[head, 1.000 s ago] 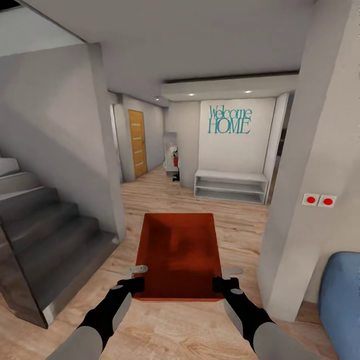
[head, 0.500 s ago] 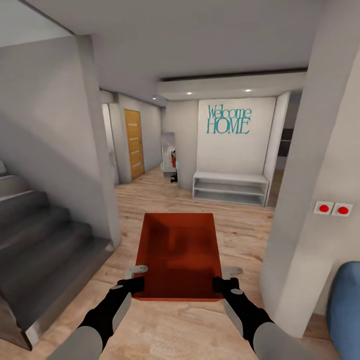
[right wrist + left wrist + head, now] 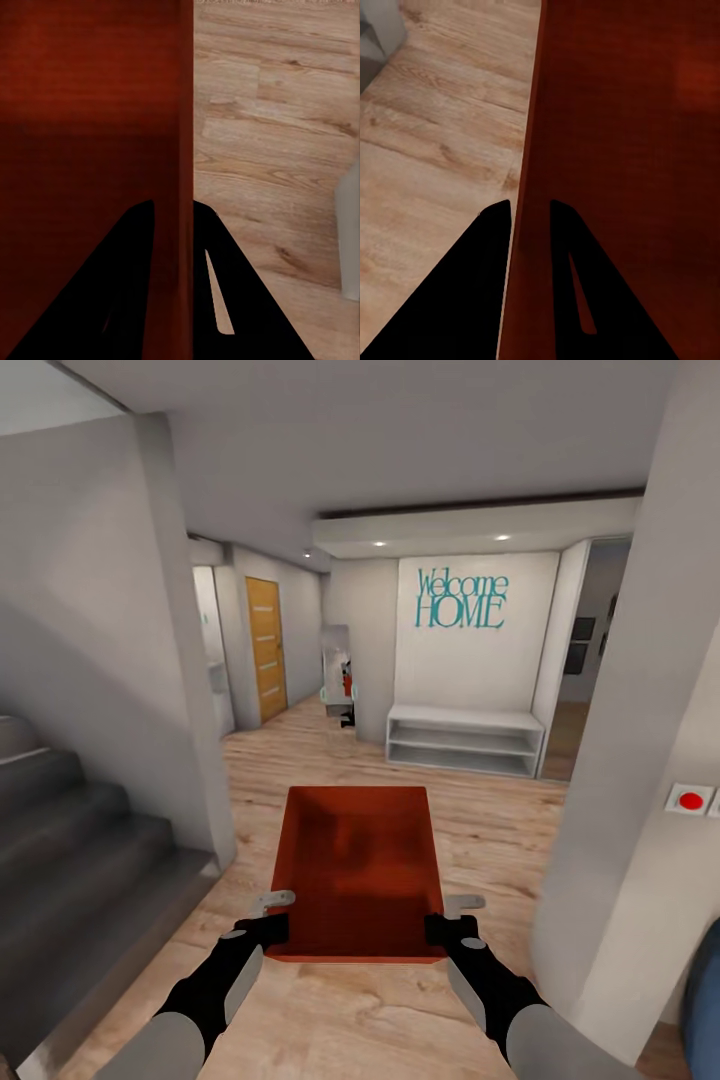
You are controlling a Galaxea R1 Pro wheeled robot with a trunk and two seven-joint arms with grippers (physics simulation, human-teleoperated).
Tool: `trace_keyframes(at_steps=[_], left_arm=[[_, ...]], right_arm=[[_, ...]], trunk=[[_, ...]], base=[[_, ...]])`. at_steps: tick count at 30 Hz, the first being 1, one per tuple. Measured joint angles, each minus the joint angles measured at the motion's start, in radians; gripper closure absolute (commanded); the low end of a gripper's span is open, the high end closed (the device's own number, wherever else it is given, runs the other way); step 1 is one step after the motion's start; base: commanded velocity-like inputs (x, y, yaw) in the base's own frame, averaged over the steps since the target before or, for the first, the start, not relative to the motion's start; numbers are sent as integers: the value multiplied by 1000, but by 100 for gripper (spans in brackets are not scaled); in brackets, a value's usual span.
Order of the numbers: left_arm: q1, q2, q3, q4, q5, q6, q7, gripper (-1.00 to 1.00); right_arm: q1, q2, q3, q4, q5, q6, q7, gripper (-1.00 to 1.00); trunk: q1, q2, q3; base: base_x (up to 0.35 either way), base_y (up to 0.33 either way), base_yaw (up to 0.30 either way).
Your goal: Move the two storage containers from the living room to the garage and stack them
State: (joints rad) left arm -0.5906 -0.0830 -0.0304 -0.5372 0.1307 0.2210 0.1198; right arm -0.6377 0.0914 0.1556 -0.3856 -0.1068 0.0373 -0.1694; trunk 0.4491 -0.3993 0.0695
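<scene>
Container (image 3: 357,870): orange-red, rectangular, lidless, low walls, carried level above the light wood plank floor (image 3: 480,815) in a hallway. Ribbing on its bottom is hard to make out. Left tool (image 3: 268,923) clamps the near left wall, right tool (image 3: 447,925) the near right wall, each with a finger either side.

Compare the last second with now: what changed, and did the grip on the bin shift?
The robot rolled forward: stairs slid left, red wall switch slid right, the hallway opened up. The storage container stays level between left gripper and right gripper, each still clamped on a side wall.
</scene>
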Motion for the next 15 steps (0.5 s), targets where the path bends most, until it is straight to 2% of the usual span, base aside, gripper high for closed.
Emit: trace_keyframes(at_steps=[15], left_arm=[[0,0,0,-1,-1,0,0,100]], right_arm=[[0,0,0,0,0,-1,0,100]], trunk=[[0,0,0]], base=[[322,0,0]])
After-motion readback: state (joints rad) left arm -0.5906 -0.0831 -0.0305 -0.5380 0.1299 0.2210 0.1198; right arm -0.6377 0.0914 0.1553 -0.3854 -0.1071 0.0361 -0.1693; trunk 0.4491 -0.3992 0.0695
